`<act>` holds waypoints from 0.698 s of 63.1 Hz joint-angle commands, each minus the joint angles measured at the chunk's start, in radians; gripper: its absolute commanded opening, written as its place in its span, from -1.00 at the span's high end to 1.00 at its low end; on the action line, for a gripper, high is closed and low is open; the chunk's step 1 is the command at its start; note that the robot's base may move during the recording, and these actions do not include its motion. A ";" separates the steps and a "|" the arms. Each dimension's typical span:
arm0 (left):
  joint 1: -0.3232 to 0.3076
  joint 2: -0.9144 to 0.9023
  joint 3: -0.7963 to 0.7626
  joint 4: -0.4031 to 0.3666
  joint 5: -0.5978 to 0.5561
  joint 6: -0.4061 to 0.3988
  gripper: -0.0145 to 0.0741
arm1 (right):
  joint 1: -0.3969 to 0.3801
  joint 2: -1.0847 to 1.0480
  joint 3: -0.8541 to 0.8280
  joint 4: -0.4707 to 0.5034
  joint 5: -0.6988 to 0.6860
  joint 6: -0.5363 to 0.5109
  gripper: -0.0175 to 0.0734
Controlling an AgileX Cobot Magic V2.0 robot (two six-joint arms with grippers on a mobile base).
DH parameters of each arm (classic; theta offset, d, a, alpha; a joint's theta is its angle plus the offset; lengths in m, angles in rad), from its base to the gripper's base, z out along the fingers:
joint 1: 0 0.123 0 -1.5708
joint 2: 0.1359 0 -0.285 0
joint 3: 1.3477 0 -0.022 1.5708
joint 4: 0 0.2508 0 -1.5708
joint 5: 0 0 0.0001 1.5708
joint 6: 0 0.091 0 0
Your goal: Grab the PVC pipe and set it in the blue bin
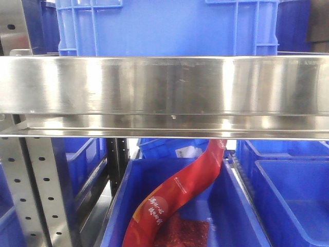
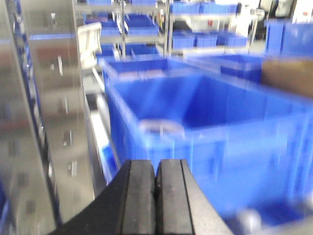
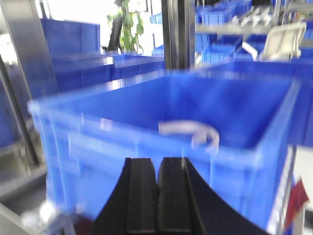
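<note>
Shelving surrounds blue bin holding pale PVC pipe; both arms' jaws pressed together.

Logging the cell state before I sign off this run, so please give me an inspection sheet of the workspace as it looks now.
Surface: steel shelf rail spans the front view; no tabletop seen.
Job's things: blue bin in front of both wrists; a pale curved piece, possibly the PVC pipe, at its rim, too blurred to be sure.
Clutter: red printed bag draped into a lower blue crate.
Grippers: left tool shut, empty; right tool shut, empty.
Cables: nothing seen.
Surroundings: perforated steel uprights, racks of more blue crates, a plant.
</note>
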 commanded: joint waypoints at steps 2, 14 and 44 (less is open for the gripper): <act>0.004 -0.074 0.089 -0.001 -0.037 -0.010 0.92 | -0.007 -0.060 0.071 -0.002 -0.010 0.000 0.98; 0.038 -0.188 0.190 0.026 -0.030 -0.030 0.92 | -0.007 -0.205 0.161 -0.002 -0.022 0.000 0.98; 0.333 -0.360 0.302 0.005 0.045 -0.032 0.92 | -0.191 -0.356 0.244 -0.002 0.037 0.003 0.98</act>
